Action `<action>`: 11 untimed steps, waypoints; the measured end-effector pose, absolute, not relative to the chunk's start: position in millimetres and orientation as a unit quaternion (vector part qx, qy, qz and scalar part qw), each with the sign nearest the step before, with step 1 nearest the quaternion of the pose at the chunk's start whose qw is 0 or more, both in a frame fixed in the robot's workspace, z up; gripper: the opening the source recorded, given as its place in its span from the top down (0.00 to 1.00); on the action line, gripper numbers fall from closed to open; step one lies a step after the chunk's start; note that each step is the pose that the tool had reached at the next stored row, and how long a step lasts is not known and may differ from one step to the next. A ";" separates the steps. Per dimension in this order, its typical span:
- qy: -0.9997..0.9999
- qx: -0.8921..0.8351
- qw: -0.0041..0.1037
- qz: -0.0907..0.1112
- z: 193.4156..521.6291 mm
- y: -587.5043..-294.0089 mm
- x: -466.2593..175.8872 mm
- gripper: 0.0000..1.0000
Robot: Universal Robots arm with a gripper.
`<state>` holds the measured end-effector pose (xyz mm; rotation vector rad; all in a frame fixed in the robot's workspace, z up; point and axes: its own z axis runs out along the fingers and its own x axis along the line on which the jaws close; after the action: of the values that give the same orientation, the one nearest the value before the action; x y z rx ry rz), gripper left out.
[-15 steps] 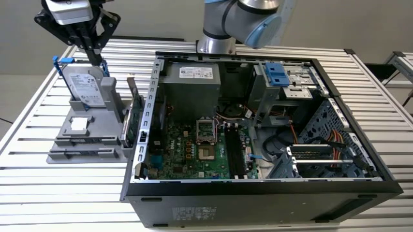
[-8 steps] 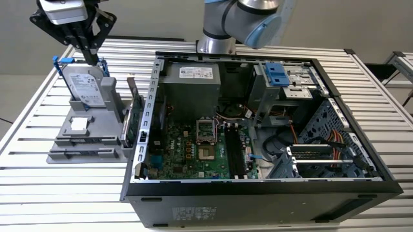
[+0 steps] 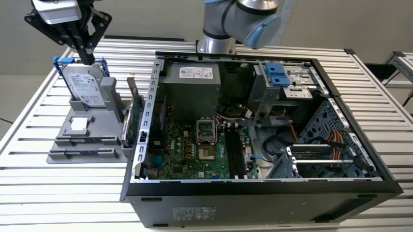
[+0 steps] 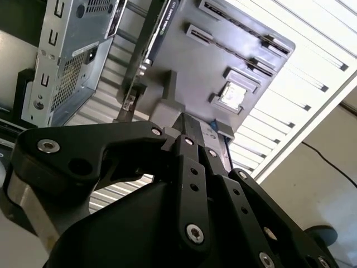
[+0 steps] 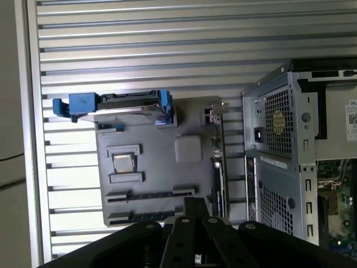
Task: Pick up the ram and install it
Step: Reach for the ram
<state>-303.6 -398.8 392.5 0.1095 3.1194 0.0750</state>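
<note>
My gripper (image 3: 86, 57) hangs high over the grey holder block (image 3: 84, 145) at the exterior view's left, fingers pressed together with nothing visible between them. In both wrist views the fingertips (image 4: 192, 129) (image 5: 195, 202) point down at the block (image 5: 153, 162), in the first near the end of its two long narrow slots (image 5: 148, 195) (image 4: 245, 25), in the second by the hard drive. I cannot tell whether the ram sits in either slot. The black memory slots (image 3: 235, 152) lie on the motherboard inside the open computer case (image 3: 258, 191).
A silver hard drive (image 3: 87, 84) (image 5: 120, 106) in a blue-clipped frame stands at the block's far end. A green expansion card (image 3: 133, 116) (image 5: 218, 162) stands on edge between block and case. The slatted table (image 3: 38, 193) extends around them.
</note>
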 end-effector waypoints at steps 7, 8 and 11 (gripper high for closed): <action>0.999 0.035 0.008 0.024 392.5 -398.8 -310.6 1.00; 0.999 0.035 0.008 0.024 392.6 -398.8 -311.6 1.00; 0.999 0.035 0.007 0.024 392.6 -398.8 -314.1 1.00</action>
<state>-314.1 -398.8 392.6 0.1099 3.1243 0.0748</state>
